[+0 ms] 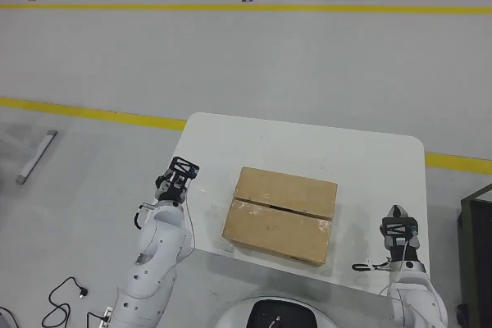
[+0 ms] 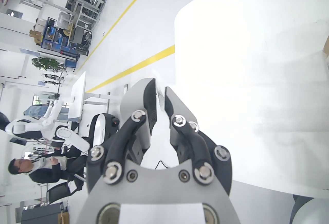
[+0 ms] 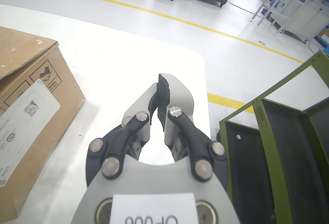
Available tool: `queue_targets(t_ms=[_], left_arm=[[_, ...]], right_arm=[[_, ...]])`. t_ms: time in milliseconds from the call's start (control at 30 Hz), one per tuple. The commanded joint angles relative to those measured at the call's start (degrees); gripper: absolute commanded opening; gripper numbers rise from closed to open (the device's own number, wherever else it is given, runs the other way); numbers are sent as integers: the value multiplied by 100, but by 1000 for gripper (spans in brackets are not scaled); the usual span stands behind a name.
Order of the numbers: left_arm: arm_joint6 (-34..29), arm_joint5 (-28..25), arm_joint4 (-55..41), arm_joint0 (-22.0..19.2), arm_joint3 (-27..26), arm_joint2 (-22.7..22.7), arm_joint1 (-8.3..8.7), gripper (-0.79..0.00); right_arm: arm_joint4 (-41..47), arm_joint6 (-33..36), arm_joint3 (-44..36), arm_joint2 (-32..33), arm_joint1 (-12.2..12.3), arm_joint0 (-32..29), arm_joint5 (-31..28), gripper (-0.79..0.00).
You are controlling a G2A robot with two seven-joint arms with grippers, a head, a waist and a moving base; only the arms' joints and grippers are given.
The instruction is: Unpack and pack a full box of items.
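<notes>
A brown cardboard box (image 1: pixel 280 214) lies closed in the middle of the white table (image 1: pixel 361 156), its two top flaps meeting along a seam. One side with a white label shows in the right wrist view as the box (image 3: pixel 30 96). My left gripper (image 1: pixel 180 175) hangs over the table's left edge, apart from the box; its fingers (image 2: pixel 150 99) are nearly together with nothing between them. My right gripper (image 1: pixel 398 225) sits over the table's right part, well clear of the box, shut and empty, as the gripper (image 3: pixel 160 91) in its own view confirms.
A green metal cart (image 1: pixel 482 238) stands just off the table's right side; it also appears as the cart (image 3: pixel 280 132). Yellow floor lines (image 1: pixel 82 111) run behind the table. A metal frame foot (image 1: pixel 34 156) lies on the floor at the far left.
</notes>
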Motion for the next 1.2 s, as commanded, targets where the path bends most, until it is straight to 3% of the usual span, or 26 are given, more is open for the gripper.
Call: queue_targets(t_ms=[0,233,500,600,700,867,1000,1167], left_arm=[[39,37,-127,0,39,-35,-6,0],[289,399,-674,84,56,-376,-8,0],[388,169,-664,340,-367,-370,10,0],[386,-183,-611,473,-583,-90,2,0],[392,-609,-352,533,-714,467,-23,0],[398,-1222,-213,393,-667,1228,-80,0],[210,-1518,68,141,-484,1730,-134,0],[44,-1498,18,-98,-254,2086,-220,0]], right_arm=[[-3,-6,-10,-2,-2,-7,10,-785],[-29,-7,-33,-2,-8,-31,10,-785],[-6,-10,-68,19,-15,-80,4,-785],[-14,-16,-98,27,-17,-99,-5,-785],[-22,-4,-123,22,-19,-102,-12,-785],[-44,-2,-146,13,-24,-110,-8,-785],[-62,-13,-156,8,-27,-129,-8,-785],[-29,-42,-182,50,-31,-174,13,-785]])
